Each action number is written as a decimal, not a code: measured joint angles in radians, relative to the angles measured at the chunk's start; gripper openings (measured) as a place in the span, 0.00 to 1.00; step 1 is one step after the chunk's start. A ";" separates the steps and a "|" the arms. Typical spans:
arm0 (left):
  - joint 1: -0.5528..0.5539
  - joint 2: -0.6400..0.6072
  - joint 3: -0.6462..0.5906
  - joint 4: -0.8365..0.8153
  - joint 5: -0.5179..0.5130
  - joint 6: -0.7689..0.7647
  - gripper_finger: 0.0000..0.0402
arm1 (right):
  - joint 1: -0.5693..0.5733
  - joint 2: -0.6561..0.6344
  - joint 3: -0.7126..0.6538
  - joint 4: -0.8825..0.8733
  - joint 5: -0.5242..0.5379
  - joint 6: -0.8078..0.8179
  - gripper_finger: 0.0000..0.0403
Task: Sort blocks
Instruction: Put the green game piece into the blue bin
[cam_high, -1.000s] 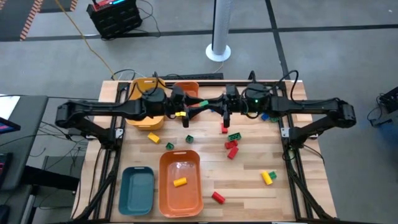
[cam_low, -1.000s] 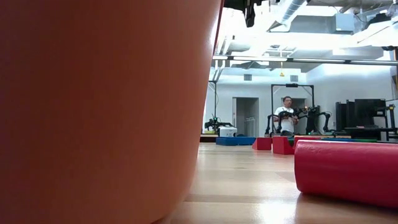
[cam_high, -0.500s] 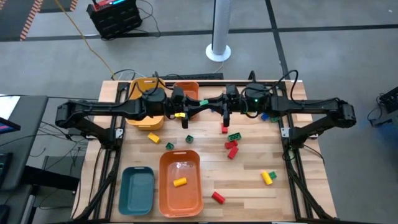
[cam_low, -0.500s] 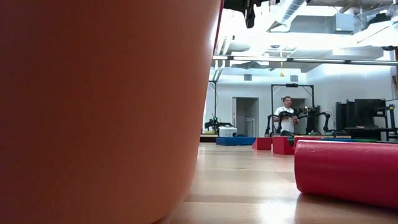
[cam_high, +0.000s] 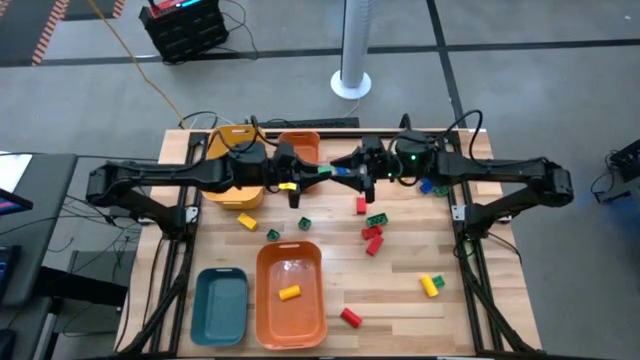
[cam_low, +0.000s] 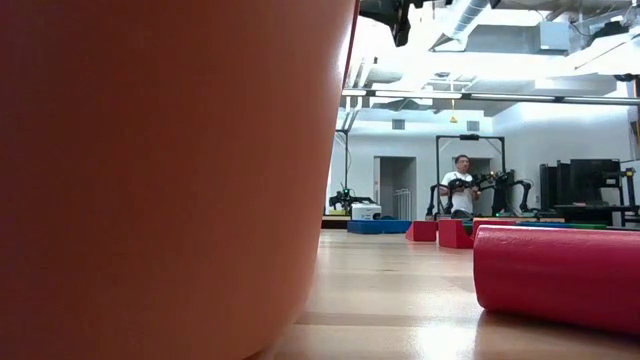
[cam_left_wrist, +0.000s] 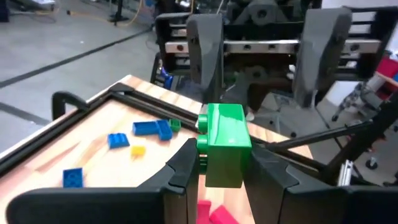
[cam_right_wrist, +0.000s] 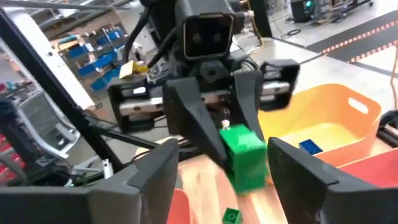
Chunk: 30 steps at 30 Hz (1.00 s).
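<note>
Filling the low view's near half, an orange bin (cam_low: 160, 170) hides most blocks. Above mid-table, the left gripper (cam_left_wrist: 221, 165) clamps a green block (cam_left_wrist: 224, 143); the right gripper (cam_right_wrist: 221, 168) stands spread around it.

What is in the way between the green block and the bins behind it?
Nothing visible blocks it. The left end effector grips the green block above the table; the right end effector stands open around it. The small orange bin lies just behind.
</note>
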 joint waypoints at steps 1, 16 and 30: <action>0.001 -0.015 0.000 -0.023 0.000 0.000 0.22 | -0.007 -0.005 0.000 -0.001 -0.007 0.001 0.64; -0.212 -0.353 0.000 -0.875 0.020 -0.341 0.22 | -0.142 -0.120 0.000 -0.237 -0.011 -0.076 0.65; -0.697 -0.307 0.000 -1.050 -0.115 -0.859 0.22 | -0.168 -0.107 0.000 -0.293 -0.011 -0.122 0.65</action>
